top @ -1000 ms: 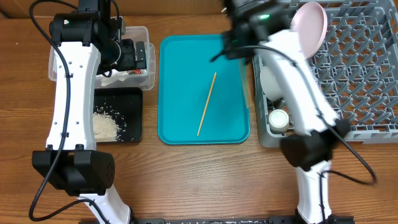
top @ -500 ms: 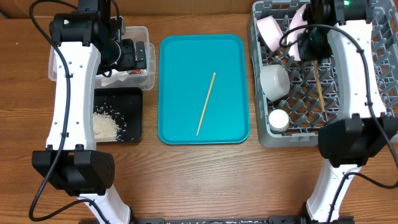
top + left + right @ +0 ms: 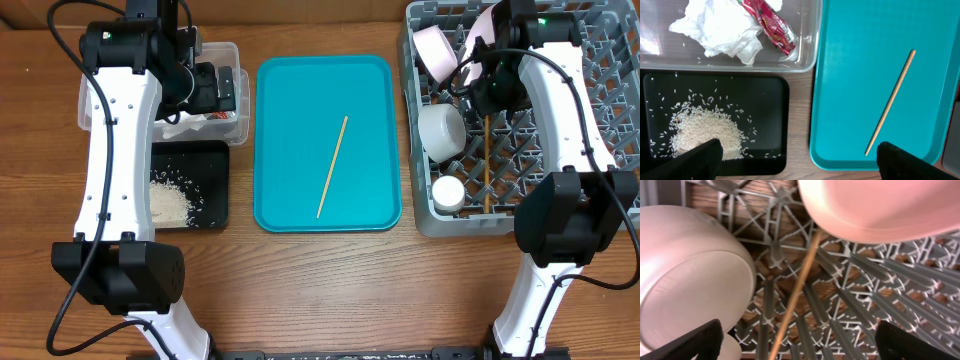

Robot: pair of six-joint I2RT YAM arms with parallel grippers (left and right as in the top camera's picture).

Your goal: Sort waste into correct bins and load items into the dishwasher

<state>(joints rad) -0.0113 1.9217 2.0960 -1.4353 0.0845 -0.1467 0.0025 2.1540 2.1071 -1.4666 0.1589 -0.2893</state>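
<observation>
My right gripper hangs open over the grey dishwasher rack. One chopstick lies loose on the lattice between its spread fingers, touching neither. Beside it sit a pale bowl, a white cup and a pale pink dish on edge. The second chopstick lies on the teal tray. My left gripper is open and empty above the clear tub, which holds the napkin and red wrapper. Rice lies in the black tray.
In the right wrist view the bowl fills the left side and a pink dish overhangs the chopstick's far end. Rack pegs and grid walls surround the right gripper. Bare wood runs along the table's front.
The right arm swung over the rack and its gripper opened. The chopstick it carried now lies on the lattice. The left arm has not moved.
</observation>
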